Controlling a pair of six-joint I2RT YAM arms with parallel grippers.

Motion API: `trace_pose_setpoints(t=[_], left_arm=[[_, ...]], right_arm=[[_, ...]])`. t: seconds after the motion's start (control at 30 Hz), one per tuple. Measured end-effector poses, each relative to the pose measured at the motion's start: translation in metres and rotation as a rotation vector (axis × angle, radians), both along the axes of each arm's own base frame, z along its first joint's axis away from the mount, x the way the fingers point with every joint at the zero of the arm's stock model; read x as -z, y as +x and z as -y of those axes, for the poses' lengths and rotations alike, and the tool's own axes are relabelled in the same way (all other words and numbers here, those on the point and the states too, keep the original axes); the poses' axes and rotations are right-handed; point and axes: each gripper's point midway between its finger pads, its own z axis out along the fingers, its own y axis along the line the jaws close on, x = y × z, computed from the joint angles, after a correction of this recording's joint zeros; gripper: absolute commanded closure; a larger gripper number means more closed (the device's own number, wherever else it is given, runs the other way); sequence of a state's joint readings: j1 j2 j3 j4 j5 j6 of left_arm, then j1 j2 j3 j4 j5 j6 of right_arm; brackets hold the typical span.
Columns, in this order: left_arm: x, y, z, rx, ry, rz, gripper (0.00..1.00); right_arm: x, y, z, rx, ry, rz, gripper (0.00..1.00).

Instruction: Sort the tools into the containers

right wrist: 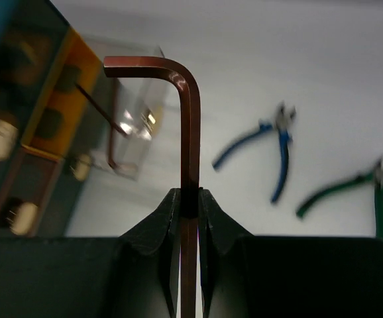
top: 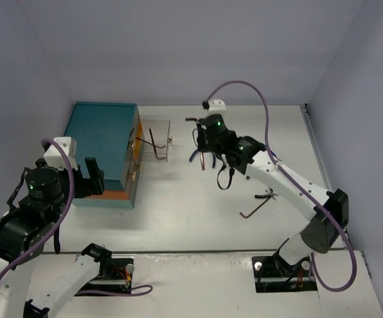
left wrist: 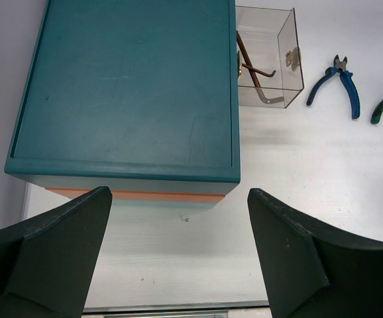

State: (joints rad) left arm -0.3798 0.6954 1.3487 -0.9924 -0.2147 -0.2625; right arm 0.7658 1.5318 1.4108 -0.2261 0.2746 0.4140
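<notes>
My right end effector (right wrist: 189, 202) is clenched on the long shank of a hex key (right wrist: 190, 132), a smooth coppery-brown L-shaped bar with its short leg bent over to the left at the top; the black wedge-shaped fingers (right wrist: 158, 218) pinch it from both sides. In the right wrist view the key stands upright between the clear drawer (right wrist: 133, 112) on the left and the two pliers on the right. That drawer is a glossy transparent plastic box with a small brass knob, pulled out from the teal chest (left wrist: 125, 86); thin dark bent keys (left wrist: 254, 69) lie inside it. The chest is a matte, square-edged block with an orange band near its base. The blue-handled pliers (left wrist: 340, 83) and green-handled pliers (right wrist: 350, 192) lie flat on the white worktop (top: 198, 218), handles splayed; another angled key (top: 254, 209) rests nearer the right arm. My left end effector (left wrist: 178, 192) is released, its broad dark fingers spread wide near the chest's near edge, touching nothing.
</notes>
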Motion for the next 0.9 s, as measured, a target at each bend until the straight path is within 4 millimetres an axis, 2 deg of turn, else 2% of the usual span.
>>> trace_pose_setpoints(t=[0.03, 0.1, 0.17, 0.23, 0.33, 0.47, 0.53, 0.6, 0.67, 0.8, 0.9], left_arm=[[0.000, 0.000, 0.000, 0.000, 0.001, -0.001, 0.19], [0.001, 0.001, 0.000, 0.000, 0.002, -0.005, 0.19], [0.001, 0.002, 0.001, 0.001, 0.003, -0.008, 0.19], [0.001, 0.002, 0.001, 0.001, 0.002, -0.007, 0.19], [0.000, 0.002, 0.002, 0.003, -0.002, -0.005, 0.19], [-0.001, 0.001, 0.002, 0.001, -0.008, -0.002, 0.19], [-0.002, 0.001, 0.001, 0.000, -0.009, 0.000, 0.19], [-0.002, 0.001, 0.001, -0.001, -0.012, 0.001, 0.19], [-0.003, 0.000, 0.001, -0.002, -0.013, 0.004, 0.19], [-0.003, -0.001, 0.001, -0.002, -0.015, 0.007, 0.19], [-0.003, -0.001, 0.001, -0.002, -0.016, 0.009, 0.19]], right_arm=[[-0.028, 0.012, -0.013, -0.035, 0.017, 0.058, 1.00], [-0.072, 0.034, -0.040, -0.101, 0.052, 0.161, 1.00], [-0.094, 0.050, -0.064, -0.169, 0.059, 0.217, 1.00], [-0.100, 0.066, -0.089, -0.234, 0.057, 0.249, 1.00], [-0.083, 0.086, -0.123, -0.315, 0.042, 0.244, 1.00], [-0.029, 0.107, -0.158, -0.386, 0.015, 0.184, 1.00], [0.002, 0.110, -0.168, -0.408, -0.003, 0.137, 1.00], [0.024, 0.110, -0.176, -0.423, -0.012, 0.107, 1.00], [0.035, 0.112, -0.179, -0.423, -0.009, 0.095, 1.00], [0.034, 0.117, -0.184, -0.416, 0.016, 0.123, 1.00], [0.043, 0.118, -0.183, -0.404, 0.022, 0.126, 1.00]])
